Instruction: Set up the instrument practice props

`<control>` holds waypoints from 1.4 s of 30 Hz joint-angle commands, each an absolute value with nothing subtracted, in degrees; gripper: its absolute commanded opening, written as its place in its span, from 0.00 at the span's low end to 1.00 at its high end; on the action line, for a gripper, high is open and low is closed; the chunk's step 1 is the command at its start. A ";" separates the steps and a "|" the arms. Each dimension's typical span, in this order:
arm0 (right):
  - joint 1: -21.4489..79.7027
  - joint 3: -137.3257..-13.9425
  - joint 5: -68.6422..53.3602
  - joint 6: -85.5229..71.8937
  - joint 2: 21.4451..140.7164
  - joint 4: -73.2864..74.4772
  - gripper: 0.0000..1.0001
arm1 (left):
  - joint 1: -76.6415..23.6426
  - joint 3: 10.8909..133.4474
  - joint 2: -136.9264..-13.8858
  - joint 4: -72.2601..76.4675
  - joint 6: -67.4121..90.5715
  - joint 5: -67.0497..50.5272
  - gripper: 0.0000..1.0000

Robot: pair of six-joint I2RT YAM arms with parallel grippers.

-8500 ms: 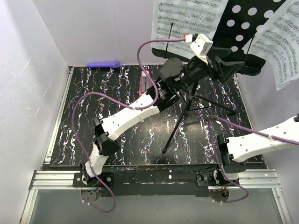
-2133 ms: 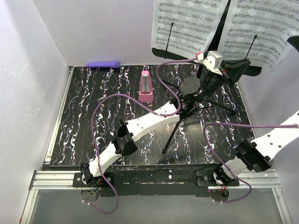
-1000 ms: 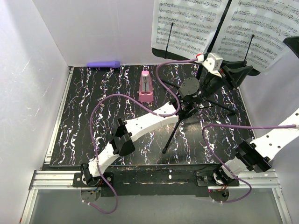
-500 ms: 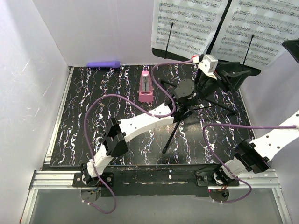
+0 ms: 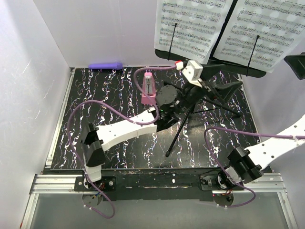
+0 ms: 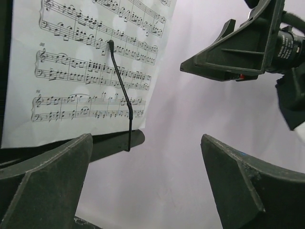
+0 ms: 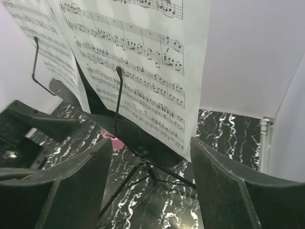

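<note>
The black music stand (image 5: 177, 133) rises on its tripod at the back right of the mat. Two sheet-music pages, left (image 5: 190, 24) and right (image 5: 259, 28), rest on its desk, each behind a wire holder. The pink metronome (image 5: 148, 88) stands upright left of the stand. My left gripper (image 5: 228, 88) hovers open just in front of the stand's shelf (image 6: 114, 143), with nothing between its jaws (image 6: 145, 181). At the right edge my right gripper (image 5: 298, 64) is open too, apart from the right page (image 7: 138, 62), holding nothing (image 7: 150, 181).
A purple cylinder (image 5: 106, 65) lies against the back wall at the left. White walls close in the black marbled mat (image 5: 95, 109) on three sides. An aluminium rail (image 5: 157, 183) runs along the near edge. Tripod legs (image 7: 128, 179) spread over the mat.
Both grippers have opened. The left one has drawn back left and nearer from the stand's shelf, its elbow swinging left. The right one has dropped slightly beside the right page.
</note>
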State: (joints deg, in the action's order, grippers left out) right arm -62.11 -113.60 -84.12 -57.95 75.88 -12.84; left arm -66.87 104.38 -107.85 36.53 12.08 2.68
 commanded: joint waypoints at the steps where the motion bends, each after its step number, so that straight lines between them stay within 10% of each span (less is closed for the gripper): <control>1: -65.03 -107.68 -89.73 -80.81 73.04 -45.47 0.74 | -66.80 97.05 -97.49 35.87 9.93 1.32 0.98; 15: -67.06 -82.64 -95.10 -94.33 56.27 -71.47 0.80 | -60.30 68.67 -70.42 17.77 11.86 -6.67 0.98; 20: -65.93 -70.07 -95.10 -75.81 41.60 -50.07 0.82 | -55.99 58.38 -59.34 11.52 13.79 -7.29 0.98; 25: -63.37 -69.26 -95.01 -38.26 32.70 1.80 0.83 | -52.65 51.78 -52.92 8.18 14.94 -7.21 0.98; 37: -37.38 -61.62 -87.20 -42.46 32.52 5.97 0.81 | -51.51 49.22 -46.23 -6.75 13.45 3.15 0.98; 42: -16.75 -68.80 -69.48 -7.37 35.49 47.03 0.79 | -51.50 48.61 -44.48 -11.42 13.97 7.03 0.98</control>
